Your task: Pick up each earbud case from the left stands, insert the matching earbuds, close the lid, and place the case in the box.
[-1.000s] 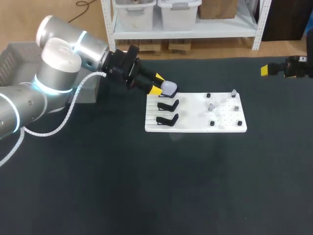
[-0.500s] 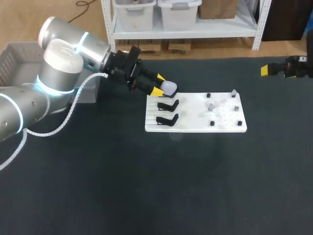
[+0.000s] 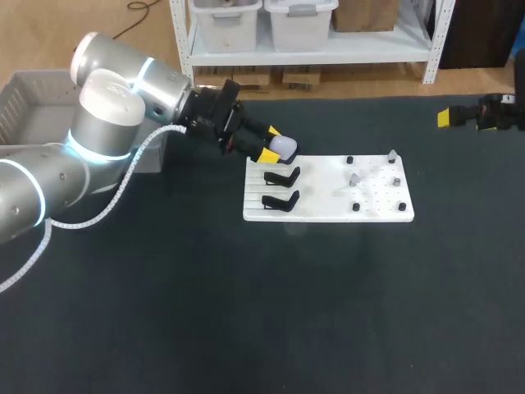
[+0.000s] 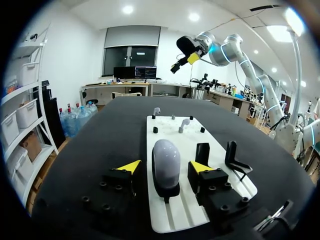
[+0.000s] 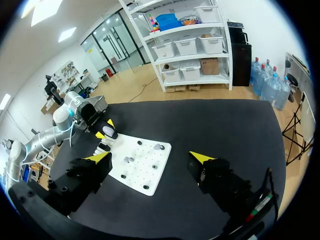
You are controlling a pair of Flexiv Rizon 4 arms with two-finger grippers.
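Black table [image 3: 246, 312] bears a white board [image 3: 320, 205]; left gripper [image 4: 164, 166] gapes around its earbud case [image 4: 166, 155]; right gripper [image 5: 150, 157] gapes wide.

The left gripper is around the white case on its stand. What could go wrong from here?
1. The left gripper is open, with a gap on each side of the white case; if it closes off-centre, the case might tip off its stand.
2. One finger is close to the neighbouring empty stand and might bump it during the lift.
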